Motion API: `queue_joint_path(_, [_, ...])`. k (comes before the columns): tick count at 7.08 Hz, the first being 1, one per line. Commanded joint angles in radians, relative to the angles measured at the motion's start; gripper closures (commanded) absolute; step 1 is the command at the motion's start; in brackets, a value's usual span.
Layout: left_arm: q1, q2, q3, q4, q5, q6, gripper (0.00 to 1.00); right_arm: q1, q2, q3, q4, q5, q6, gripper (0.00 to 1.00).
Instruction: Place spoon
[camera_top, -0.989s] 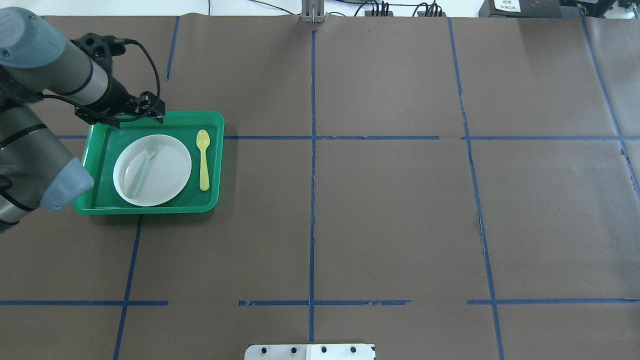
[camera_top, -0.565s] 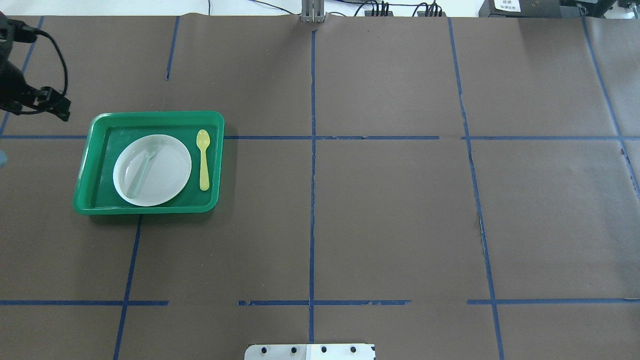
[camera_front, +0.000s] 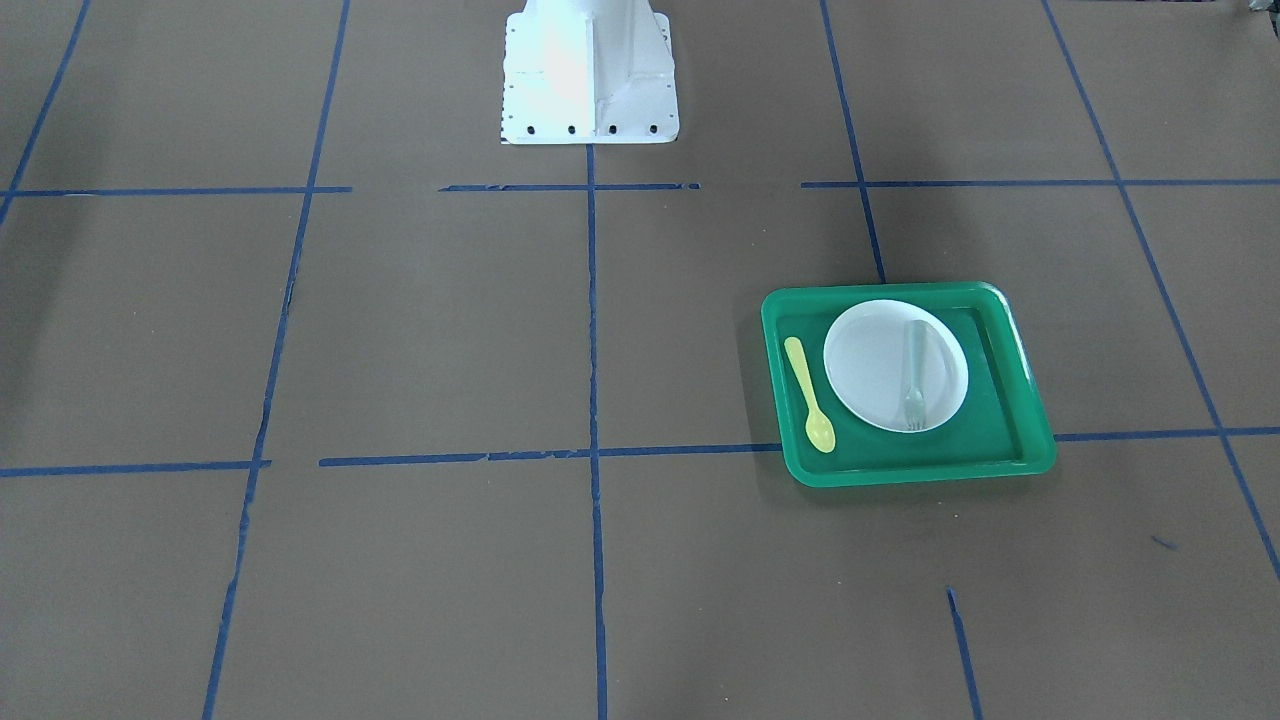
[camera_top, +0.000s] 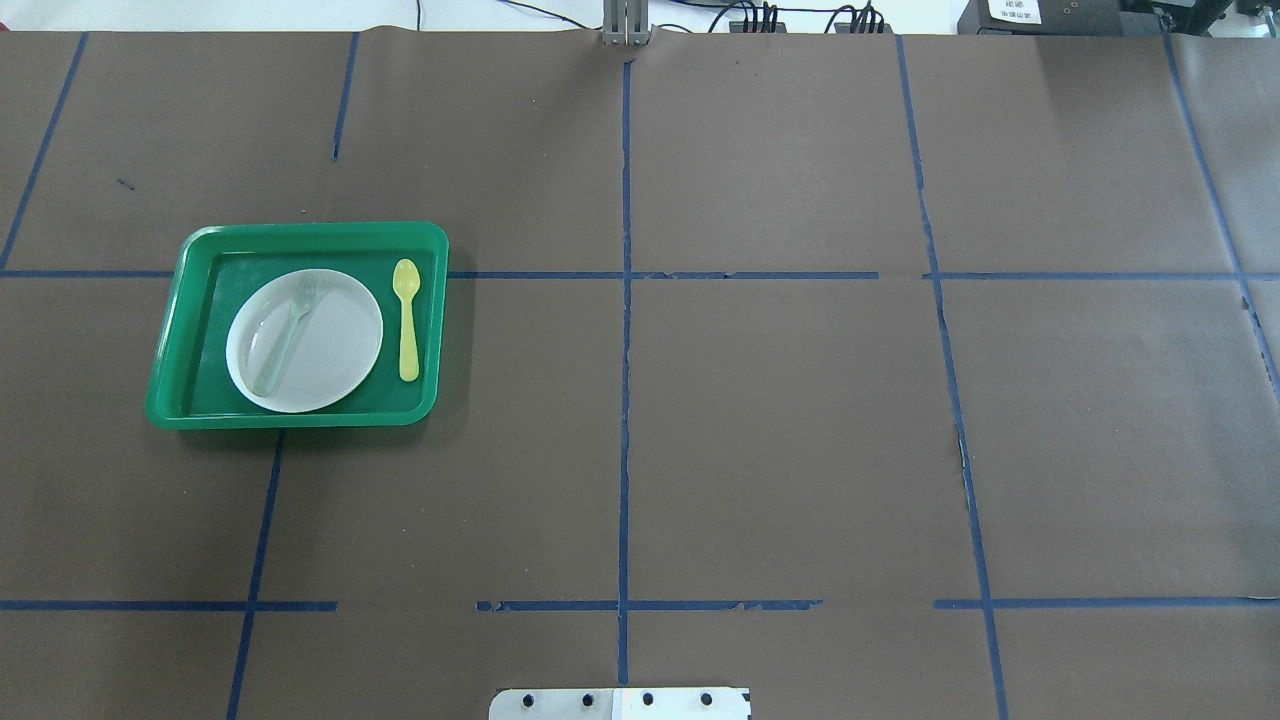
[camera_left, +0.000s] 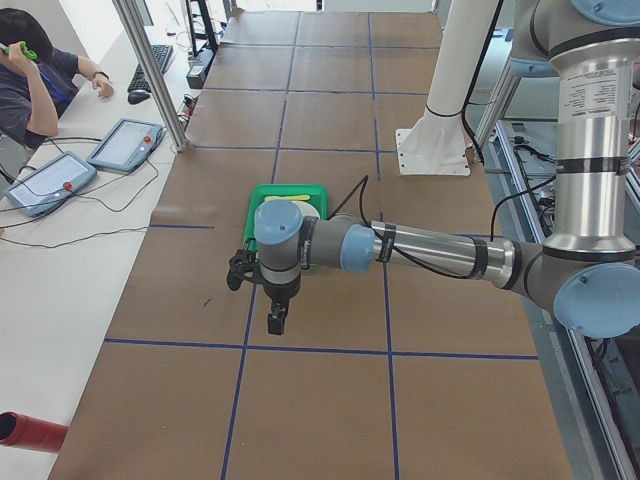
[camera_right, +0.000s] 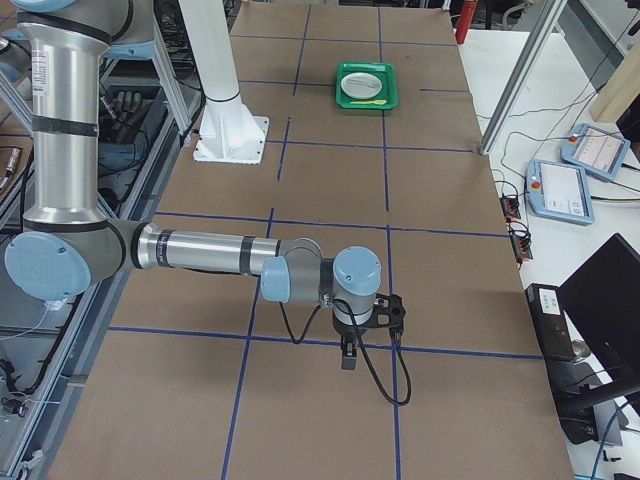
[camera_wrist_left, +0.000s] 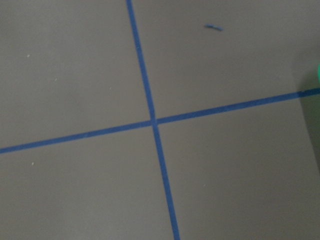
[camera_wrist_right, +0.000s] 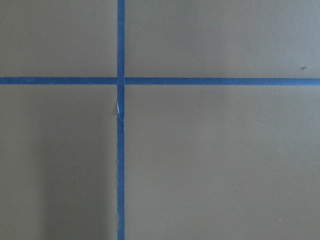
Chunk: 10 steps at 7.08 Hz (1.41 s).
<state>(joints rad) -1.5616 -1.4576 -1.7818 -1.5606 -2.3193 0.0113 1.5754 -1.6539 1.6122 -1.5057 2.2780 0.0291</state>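
The yellow spoon (camera_top: 407, 320) lies in the green tray (camera_top: 300, 231), along its right side, beside the white plate (camera_top: 335, 345). A pale fork (camera_top: 285, 335) lies on the plate. The spoon also shows in the front-facing view (camera_front: 808, 395), left of the plate in the tray (camera_front: 900, 291). Neither gripper holds it. My left gripper (camera_left: 275, 323) shows only in the left side view, hanging over bare table short of the tray; I cannot tell if it is open. My right gripper (camera_right: 347, 358) shows only in the right side view, far from the tray (camera_right: 366, 70); I cannot tell its state.
The table is covered in brown paper with a blue tape grid. The robot's white base (camera_front: 590, 75) stands at the table's near middle edge. An operator (camera_left: 30, 85) and tablets (camera_left: 125, 145) are at a side desk beyond the table.
My left arm has drawn back from over the tray's far left corner and left the overhead view to the left. The spoon, plate and fork have not moved.
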Motion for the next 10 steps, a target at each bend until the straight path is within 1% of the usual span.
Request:
queue_joint_path(1, [-0.057,0.068,0.015,-0.006,-0.058,0.111,0.0,0.0,0.0,0.0,-0.001,-0.002,0.0,0.0])
queue_joint_path(5, [-0.057,0.068,0.019,-0.003,-0.051,0.142,0.0,0.0,-0.001,0.0,0.001,0.0,0.0,0.0])
queue_joint_path(6, [-0.054,0.059,0.078,-0.006,-0.052,0.135,0.0,0.0,-0.001,0.0,0.001,0.0,0.0,0.0])
queue_joint_path(7, [-0.055,0.05,0.084,-0.007,-0.052,0.134,0.0,0.0,-0.001,0.0,0.001,0.0,0.0,0.0])
queue_joint_path(10, [-0.06,0.043,0.058,-0.007,-0.049,0.136,0.0,0.0,-0.001,0.0,0.001,0.0,0.0,0.0])
